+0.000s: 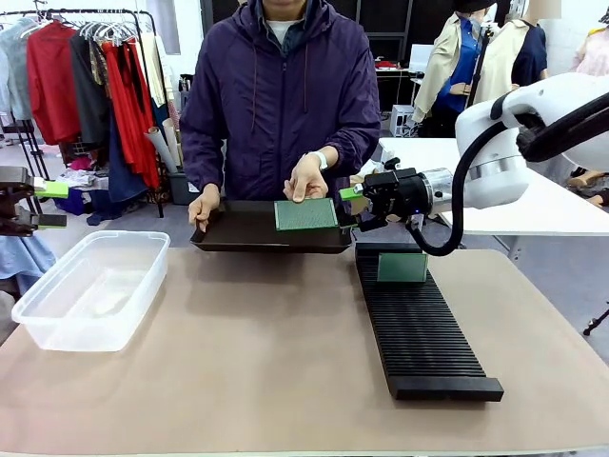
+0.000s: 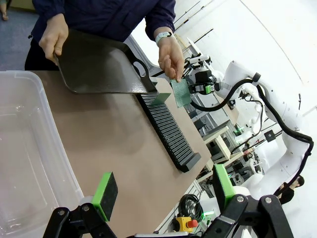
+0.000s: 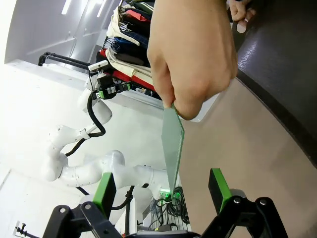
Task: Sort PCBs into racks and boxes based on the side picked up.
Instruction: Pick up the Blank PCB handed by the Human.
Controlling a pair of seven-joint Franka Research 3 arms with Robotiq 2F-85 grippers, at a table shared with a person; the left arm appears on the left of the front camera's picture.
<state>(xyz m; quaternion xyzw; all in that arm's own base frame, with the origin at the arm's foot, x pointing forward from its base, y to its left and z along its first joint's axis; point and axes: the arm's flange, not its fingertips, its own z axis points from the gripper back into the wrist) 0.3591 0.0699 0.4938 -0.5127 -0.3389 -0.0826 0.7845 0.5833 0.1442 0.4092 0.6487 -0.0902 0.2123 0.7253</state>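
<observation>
A person's hand (image 1: 306, 177) holds a light-green dotted PCB (image 1: 305, 214) over the dark tray (image 1: 247, 233). My right gripper (image 1: 350, 206) is at that board's right edge. In the right wrist view the PCB (image 3: 173, 144) hangs edge-on from the hand (image 3: 190, 54), its lower end between my right gripper's (image 3: 162, 191) open fingers, not clamped. Another PCB (image 1: 402, 268) stands in the far end of the black rack (image 1: 423, 333). The clear box (image 1: 90, 286) sits at the left. My left gripper (image 2: 163, 191) hovers open and empty up at the left of the box.
The person's other hand (image 1: 204, 206) grips the tray's left end at the table's far edge. A white table (image 1: 533, 205) stands behind my right arm. Bare tabletop (image 1: 257, 352) lies between box and rack.
</observation>
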